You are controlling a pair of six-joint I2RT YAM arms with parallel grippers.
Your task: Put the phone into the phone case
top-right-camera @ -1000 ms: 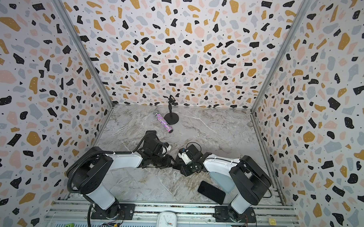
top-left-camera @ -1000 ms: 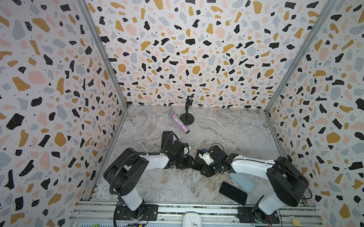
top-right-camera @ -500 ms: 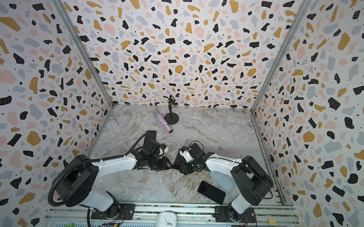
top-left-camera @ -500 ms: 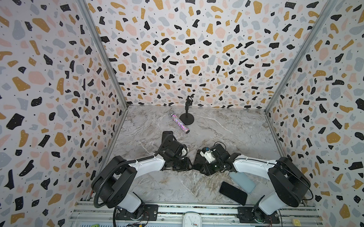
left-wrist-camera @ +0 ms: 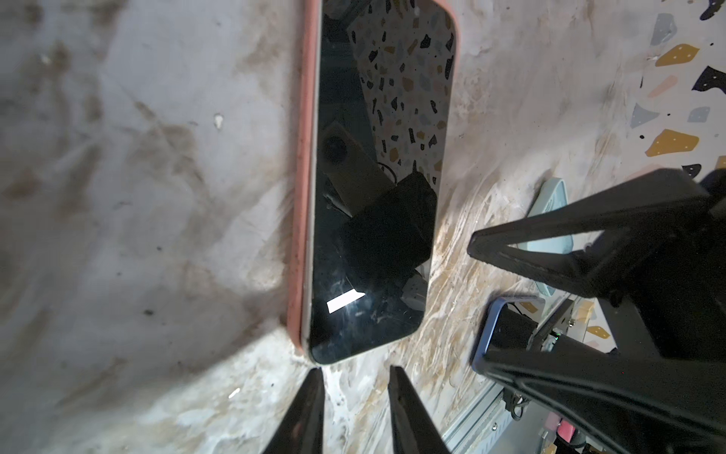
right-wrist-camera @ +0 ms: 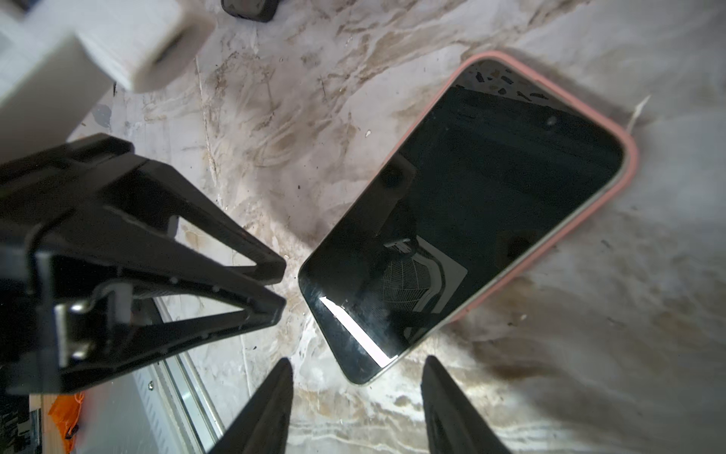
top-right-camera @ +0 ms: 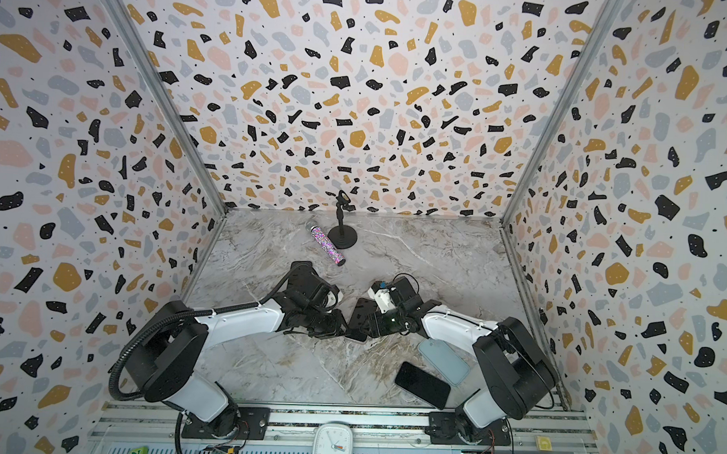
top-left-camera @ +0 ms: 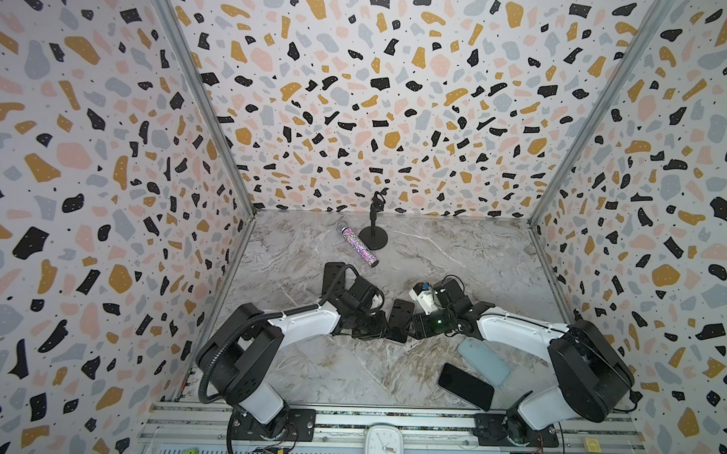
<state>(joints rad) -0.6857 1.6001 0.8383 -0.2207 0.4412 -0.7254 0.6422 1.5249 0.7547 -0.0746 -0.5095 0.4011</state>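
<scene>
Phone (top-left-camera: 401, 321) lies screen up on the marble table (top-left-camera: 307, 359), near the middle in both top views, between the 2 arms' working ends. It sits in the pink phone case (left-wrist-camera: 302, 196). In the left wrist view the pink rim runs along 1 long side. In the right wrist view it wraps the far end and the other long side (right-wrist-camera: 628, 165). At the near end only the phone's pale metal edge shows, and I cannot tell whether that end is seated. The dark glass (right-wrist-camera: 471, 220) mirrors the speckled walls and the cameras above it. The left gripper (left-wrist-camera: 354, 371) is down at the table with its 2 fingers a narrow gap apart and nothing between them. Its tips are just short of the phone's near corner, not touching it. The right gripper (right-wrist-camera: 358, 361) stands wider, also empty, with the phone's near end just ahead of the gap and clear of both fingers. Each wrist view shows the other arm's black fingers close beside that same end. Nearer the front rail on the right side, well apart from the cased phone, a second dark phone (top-left-camera: 465, 385) lies flat beside a pale blue case (top-left-camera: 484, 361). By the back wall a glitter tube (top-left-camera: 359, 245) lies just beside a small black stand (top-left-camera: 373, 236).
</scene>
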